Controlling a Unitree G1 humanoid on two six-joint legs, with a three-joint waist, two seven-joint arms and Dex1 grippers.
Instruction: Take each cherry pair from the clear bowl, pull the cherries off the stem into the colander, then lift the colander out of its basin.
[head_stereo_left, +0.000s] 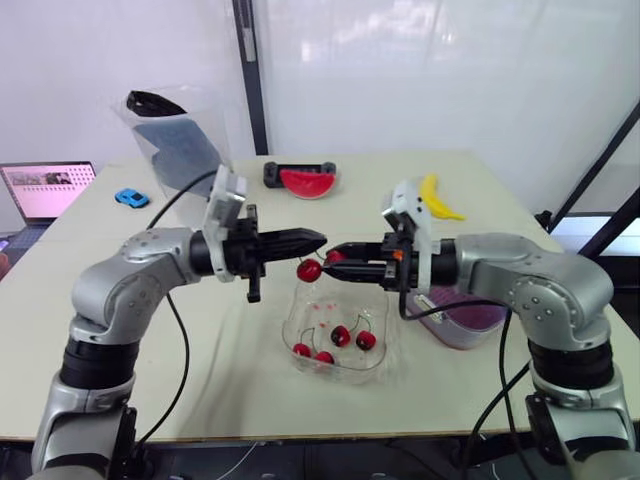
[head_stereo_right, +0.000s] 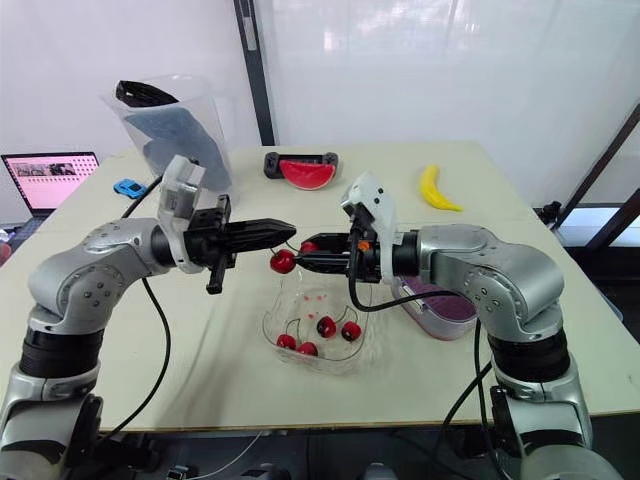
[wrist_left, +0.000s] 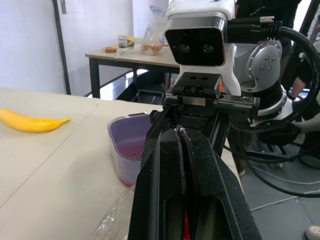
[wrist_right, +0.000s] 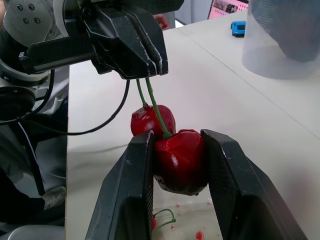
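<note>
Red fruit marks the middle of the head view: a cherry pair (head_stereo_left: 309, 270) hangs in the air above the bowl (head_stereo_left: 296, 322), between two grippers that meet tip to tip. The left gripper (head_stereo_left: 318, 240) is pinched narrow on the top of the pair. The right gripper (head_stereo_left: 336, 252) is clamped on one cherry, with the other dangling just left of it. More cherries (head_stereo_left: 341, 336) lie in the bowl at the near middle of the table (head_stereo_left: 150, 330). The purple colander (head_stereo_left: 470, 320) sits just right of the bowl, under the right forearm. Farther off are a banana (head_stereo_left: 438, 197) on the right and a watermelon slice (head_stereo_left: 306, 182) in the middle. The left wrist view looks along closed fingers at the right gripper, with the colander in its basin (wrist_left: 113, 147) behind. In the right wrist view the fingers (wrist_right: 127, 200) press both sides of a cherry, and green stems (wrist_right: 159, 117) rise to the left gripper's shut tips
</note>
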